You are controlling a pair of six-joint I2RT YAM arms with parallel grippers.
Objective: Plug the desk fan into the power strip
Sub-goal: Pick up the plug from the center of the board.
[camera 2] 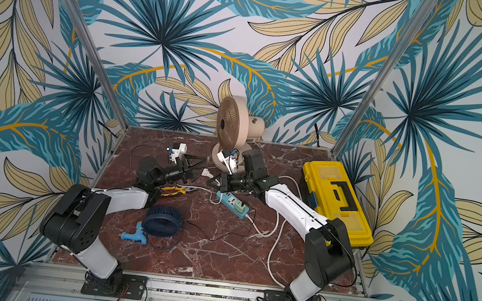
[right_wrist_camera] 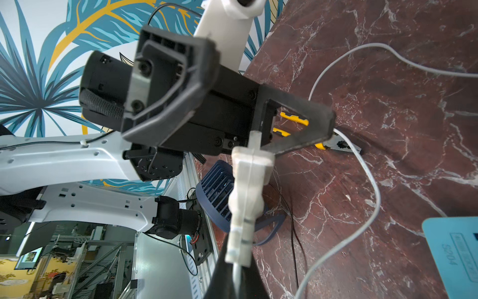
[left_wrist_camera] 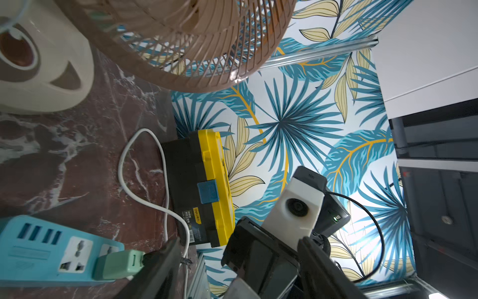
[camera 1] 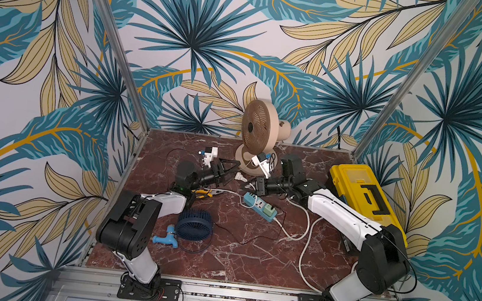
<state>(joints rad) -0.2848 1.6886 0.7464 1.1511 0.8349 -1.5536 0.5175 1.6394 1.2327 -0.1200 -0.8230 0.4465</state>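
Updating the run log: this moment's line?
right claw: shut on white plug | left claw: open beside plug | power strip: socket free

- table point(camera 1: 237, 249): polished red-brown marble look, glossy, with white veins.
- power strip point(camera 1: 258, 206), centre: smooth light-blue plastic with a satin sheen and white socket faces.
- desk fan point(camera 1: 256, 126), twelve o'clock: beige plastic grille, smooth cream base.
- plug point(right_wrist_camera: 249, 181): milky white plastic, matt.
- toolbox point(camera 1: 349, 188), three o'clock: hard yellow and black plastic.
- rails point(camera 1: 232, 292), six o'clock: bare brushed metal.
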